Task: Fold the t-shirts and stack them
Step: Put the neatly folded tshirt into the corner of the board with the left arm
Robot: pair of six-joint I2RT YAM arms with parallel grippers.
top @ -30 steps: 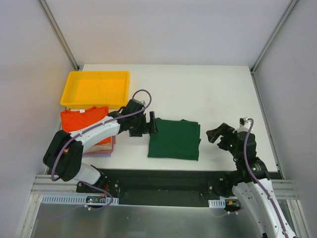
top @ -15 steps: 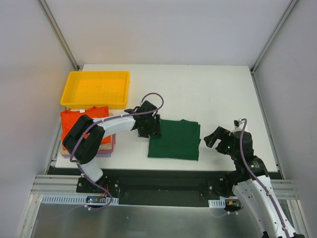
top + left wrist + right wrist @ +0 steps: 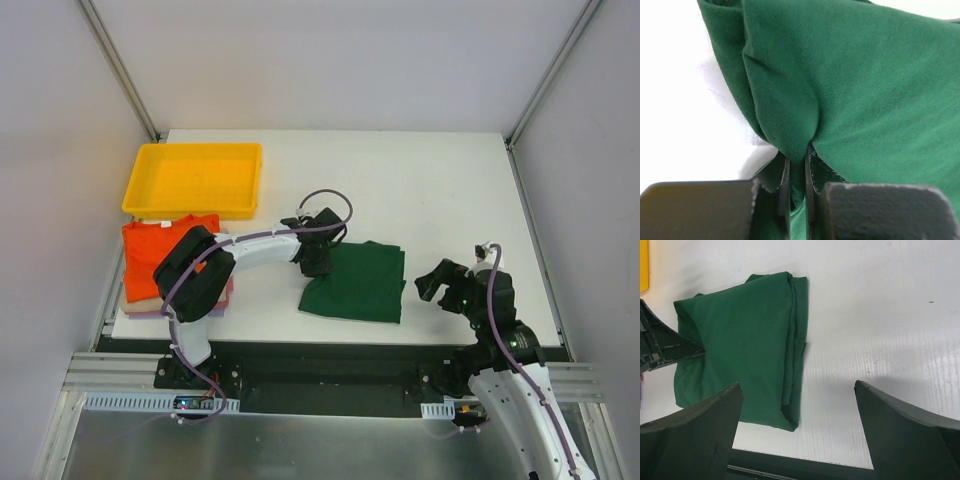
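The dark green t-shirt (image 3: 360, 285) lies folded on the white table (image 3: 440, 190), near the front middle. My left gripper (image 3: 318, 258) is at the middle of its left edge, shut on a bunched fold of the green cloth (image 3: 790, 110); in the left wrist view the left gripper (image 3: 797, 160) pinches that fold between both fingers. My right gripper (image 3: 438, 280) hovers open just right of the shirt, touching nothing. In the right wrist view the right gripper (image 3: 797, 385) frames the green t-shirt's (image 3: 735, 340) right edge. An orange t-shirt (image 3: 150, 250) tops a stack at the left, with a pale pink-lilac one (image 3: 140, 312) at the bottom.
A yellow plastic tray (image 3: 195, 180) stands at the back left, just behind the stack. The table's front edge (image 3: 805, 460) runs close below the green shirt. The left forearm crosses over the stack's right side.
My left gripper has moved down and slightly right at the green t-shirt's left edge and shut on the cloth. The right gripper has drifted slightly down, still open.
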